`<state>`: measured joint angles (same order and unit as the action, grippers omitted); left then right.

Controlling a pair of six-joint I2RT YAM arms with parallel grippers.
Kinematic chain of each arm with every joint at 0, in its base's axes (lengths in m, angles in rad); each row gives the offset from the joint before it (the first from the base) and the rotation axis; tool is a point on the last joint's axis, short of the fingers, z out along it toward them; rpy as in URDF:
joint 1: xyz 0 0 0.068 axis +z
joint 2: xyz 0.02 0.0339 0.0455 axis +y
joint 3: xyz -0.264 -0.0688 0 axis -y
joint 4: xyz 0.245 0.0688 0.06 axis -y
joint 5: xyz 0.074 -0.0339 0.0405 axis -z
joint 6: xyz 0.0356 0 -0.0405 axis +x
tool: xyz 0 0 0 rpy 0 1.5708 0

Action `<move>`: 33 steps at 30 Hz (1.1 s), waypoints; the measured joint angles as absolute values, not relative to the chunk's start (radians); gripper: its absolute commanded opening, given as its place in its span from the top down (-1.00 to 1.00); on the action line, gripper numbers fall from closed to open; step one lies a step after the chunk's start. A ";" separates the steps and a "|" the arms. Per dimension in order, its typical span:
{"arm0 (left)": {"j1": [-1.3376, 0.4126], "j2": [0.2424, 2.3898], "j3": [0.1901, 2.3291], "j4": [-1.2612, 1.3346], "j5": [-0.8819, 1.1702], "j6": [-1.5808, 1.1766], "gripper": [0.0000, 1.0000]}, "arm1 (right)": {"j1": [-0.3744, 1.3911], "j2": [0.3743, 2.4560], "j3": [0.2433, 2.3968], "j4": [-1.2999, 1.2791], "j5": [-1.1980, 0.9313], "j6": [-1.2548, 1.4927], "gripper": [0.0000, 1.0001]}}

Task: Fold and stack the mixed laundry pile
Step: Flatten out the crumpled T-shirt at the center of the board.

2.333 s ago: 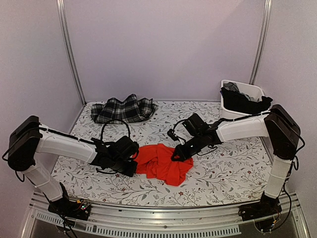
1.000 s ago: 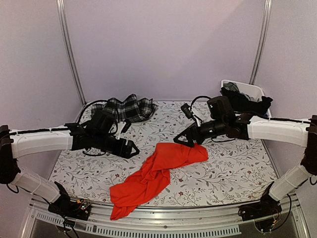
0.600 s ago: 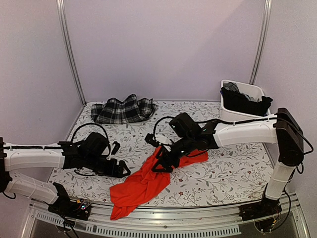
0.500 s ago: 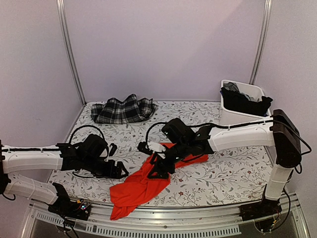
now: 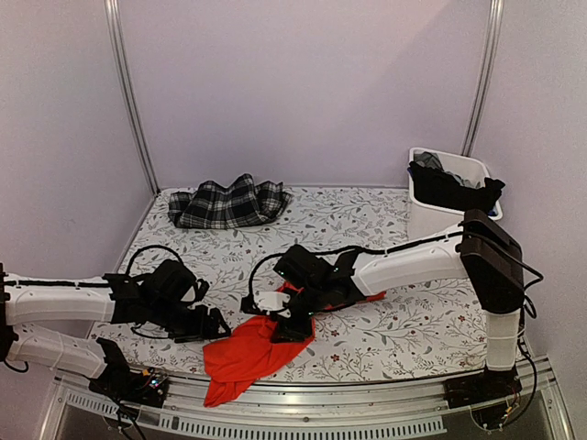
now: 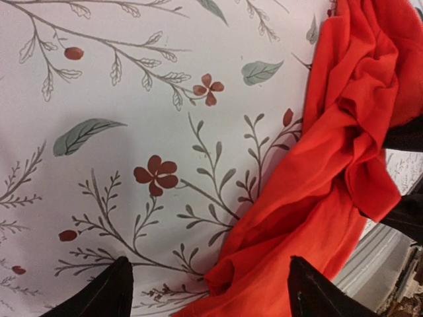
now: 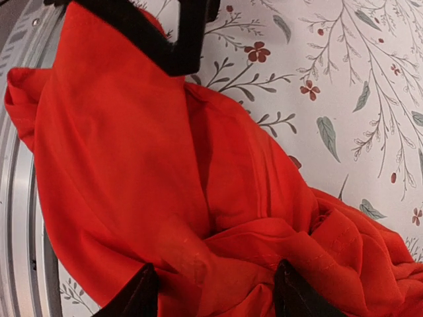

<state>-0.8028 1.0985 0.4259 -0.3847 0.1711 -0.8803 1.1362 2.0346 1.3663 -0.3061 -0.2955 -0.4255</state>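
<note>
The bright orange-red garment (image 5: 246, 354) lies crumpled near the table's front, and one corner hangs over the front rail. My right gripper (image 5: 286, 327) is pressed down on its middle. In the right wrist view its open fingers stand either side of a raised fold of the red cloth (image 7: 218, 264). My left gripper (image 5: 209, 326) sits low at the garment's left edge, open. Tablecloth and the red hem (image 6: 264, 264) lie between its fingertips. The plaid garment (image 5: 229, 203) lies at the back left. Dark clothes (image 5: 456, 189) fill the bin.
The white plastic bin (image 5: 424, 216) stands at the back right corner. An aluminium rail (image 5: 348, 405) runs along the table's front edge. The left gripper's black finger (image 7: 162, 46) shows close above the red cloth in the right wrist view.
My right arm has moved toward the front left across the red garment, bunching it. My left arm has pulled back and lowered toward the front left.
</note>
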 measured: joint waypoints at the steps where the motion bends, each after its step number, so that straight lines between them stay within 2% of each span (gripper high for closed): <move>1: -0.804 1.098 0.424 -0.382 0.173 -0.884 -0.37 | 1.139 2.044 1.366 -0.308 -0.281 -0.428 0.30; 4: -0.805 1.094 0.418 -0.375 0.179 -0.889 0.00 | 1.143 2.049 1.366 -0.307 -0.255 -0.444 0.96; 8: -0.806 1.087 0.416 -0.359 0.183 -0.882 0.63 | 1.145 2.035 1.363 -0.301 -0.229 -0.432 1.00; 11: -0.805 1.087 0.419 -0.358 0.170 -0.867 1.00 | 1.137 1.986 1.342 -0.300 -0.211 -0.410 1.00; 20: -0.677 1.113 0.509 -0.361 0.136 -0.762 1.00 | 1.033 1.664 1.306 -0.300 -0.215 -0.305 1.00; 21: -0.660 1.122 0.527 -0.361 0.137 -0.746 0.88 | 1.029 1.645 1.306 -0.300 -0.214 -0.301 1.00; 23: -0.645 1.139 0.559 -0.354 0.149 -0.711 -0.14 | 1.020 1.628 1.306 -0.304 -0.215 -0.287 1.00; 24: -0.645 1.143 0.569 -0.346 0.159 -0.694 -0.51 | 1.020 1.629 1.303 -0.307 -0.216 -0.281 1.00; 25: -0.648 1.145 0.574 -0.331 0.175 -0.682 -0.71 | 1.021 1.633 1.295 -0.313 -0.218 -0.271 1.00; 28: -0.675 1.143 0.569 -0.282 0.218 -0.669 -0.88 | 1.023 1.659 1.260 -0.326 -0.228 -0.244 1.00; 33: -0.719 1.178 0.505 -0.153 0.266 -0.677 -0.92 | 1.025 1.705 1.156 -0.329 -0.270 -0.194 0.99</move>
